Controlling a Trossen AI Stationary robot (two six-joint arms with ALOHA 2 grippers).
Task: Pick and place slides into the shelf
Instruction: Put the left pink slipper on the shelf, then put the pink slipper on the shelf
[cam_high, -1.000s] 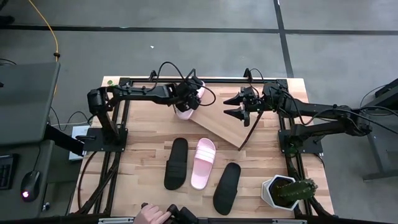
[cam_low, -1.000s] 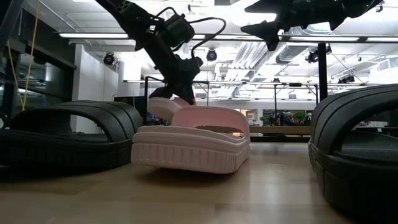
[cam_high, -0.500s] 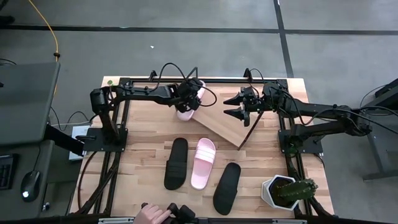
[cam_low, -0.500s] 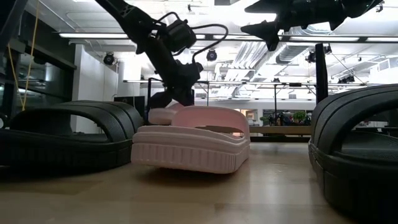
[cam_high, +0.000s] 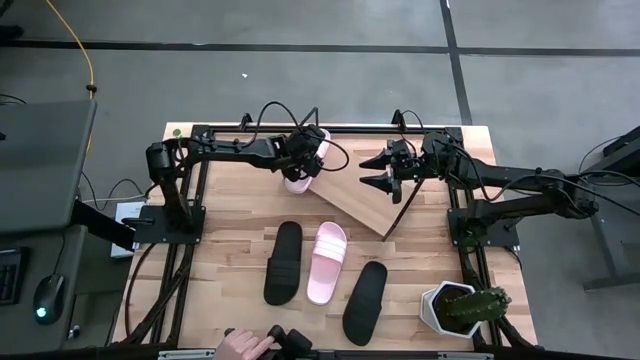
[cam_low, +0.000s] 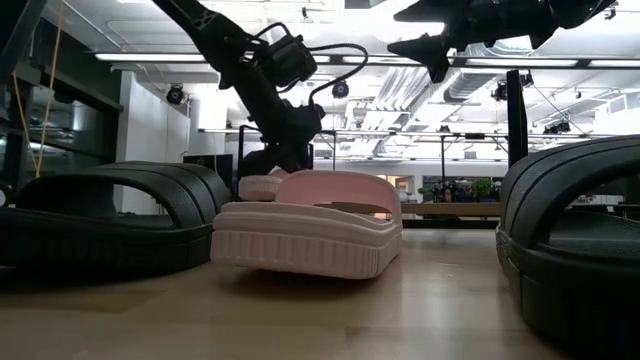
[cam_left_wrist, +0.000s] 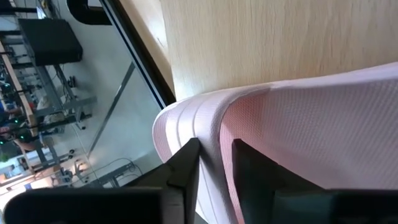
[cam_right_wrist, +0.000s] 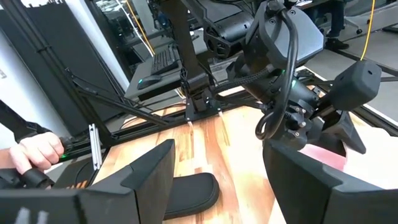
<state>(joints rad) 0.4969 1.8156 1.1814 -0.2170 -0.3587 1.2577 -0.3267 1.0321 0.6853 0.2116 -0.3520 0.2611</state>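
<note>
On the worktop, the shelf tilts. Its upper end carries a pink sandal, whose edge sits between the left gripper jaws; grip unclear. Right gripper hovers, jaws apart.

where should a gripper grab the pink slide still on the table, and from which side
Grip the broad strap of the pink slide from above. In the low view the strap arches clear of the footbed, leaving a gap for one finger under it. It lies flat, sole down, between two black slides, so a side approach looks crowded.
</note>
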